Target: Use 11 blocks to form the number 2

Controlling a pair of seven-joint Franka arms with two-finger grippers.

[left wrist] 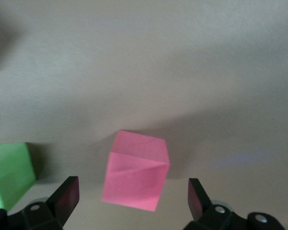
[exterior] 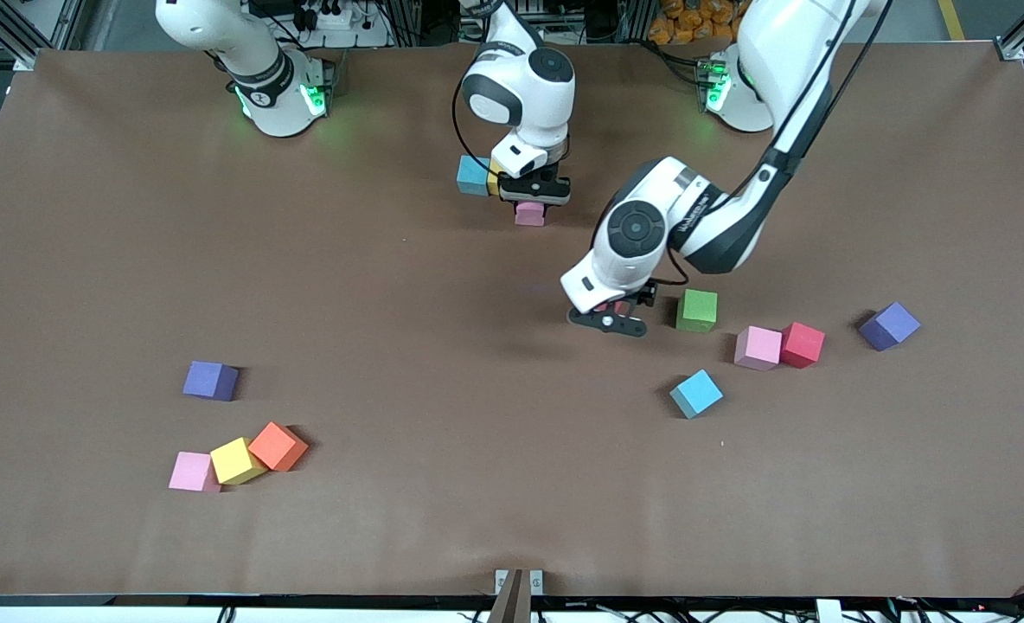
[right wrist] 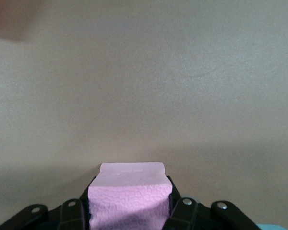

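Starting nearest the front camera, I am seeing three blocks huddled toward the right arm's end: a pale pink block [exterior: 190,472], a yellow block [exterior: 237,461] touching it, and an orange block [exterior: 278,446] touching the yellow. A purple block [exterior: 210,381] is sitting a little farther back. Toward the left arm's end a blue block [exterior: 696,394] is lying alone, then a pink block [exterior: 758,348] pressed against a red block [exterior: 802,344], with another purple block [exterior: 889,326] well apart from them.

I am holding the left gripper [exterior: 613,318] well above the table just beside the green block [exterior: 696,311], its jaws spread wide and gripping nothing. In the left wrist view a hot pink block [left wrist: 136,171] is sitting between the fingers [left wrist: 67,197], turned at an angle to them, with the green block close to one finger. My worry here is that closing on a skewed cube is going to twist or squirt it out, and that the nearby finger is going to nudge the green block as I am descending.

Farthest back, the right gripper [exterior: 533,205] is clamped on a light pink block [exterior: 529,214], low at the table beside a placed blue block [exterior: 473,176] and a yellow one [exterior: 494,180]. The foam is visibly squeezed in the right wrist view, so on release it may be springing sideways and spoiling the line, or I may be bumping the placed pair.
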